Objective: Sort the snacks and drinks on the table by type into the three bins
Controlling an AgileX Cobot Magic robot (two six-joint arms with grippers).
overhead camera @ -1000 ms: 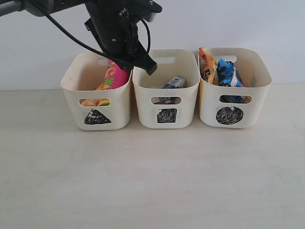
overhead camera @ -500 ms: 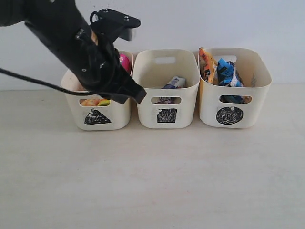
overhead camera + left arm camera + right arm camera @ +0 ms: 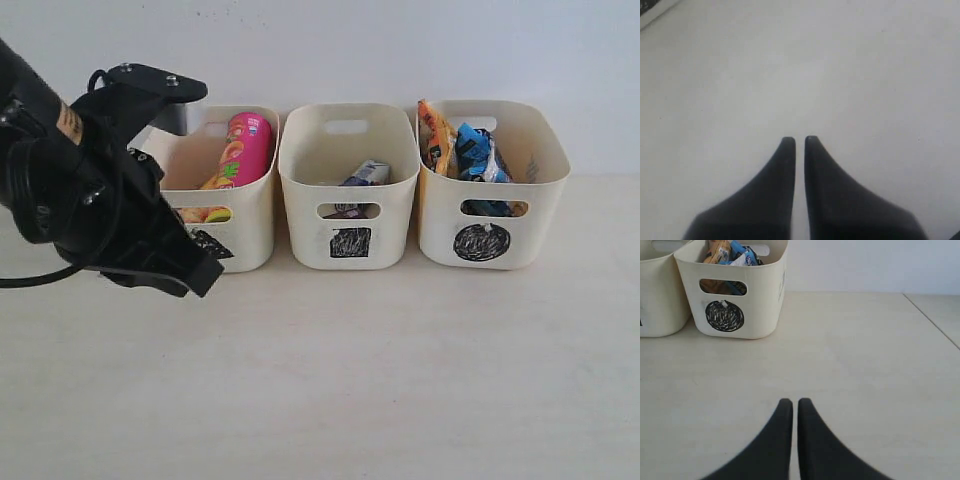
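Observation:
Three cream bins stand in a row at the back. The triangle bin (image 3: 252,232) holds the tall pink tube (image 3: 244,149), leaning, and the yellow-red tube (image 3: 204,214), which shows through the handle cut-out. In the square bin (image 3: 302,215) lie the blue-and-white carton (image 3: 369,172) and the dark purple box (image 3: 345,210). The circle bin (image 3: 540,205) (image 3: 765,295) holds the orange-yellow bag (image 3: 435,135) and the blue bag (image 3: 474,150). My left gripper (image 3: 198,276) (image 3: 799,139) hangs shut and empty in front of the triangle bin. My right gripper (image 3: 795,401) is shut and empty over bare table.
The black left arm (image 3: 80,190) covers the left part of the triangle bin and its mark. The pale tabletop (image 3: 380,370) runs in front of the bins. A white wall stands behind them. The table's right edge (image 3: 935,320) shows in the right wrist view.
My left arm has swung from above the triangle and square bins down and to the left, in front of the triangle bin. The pink tube stays in that bin, now in plain sight.

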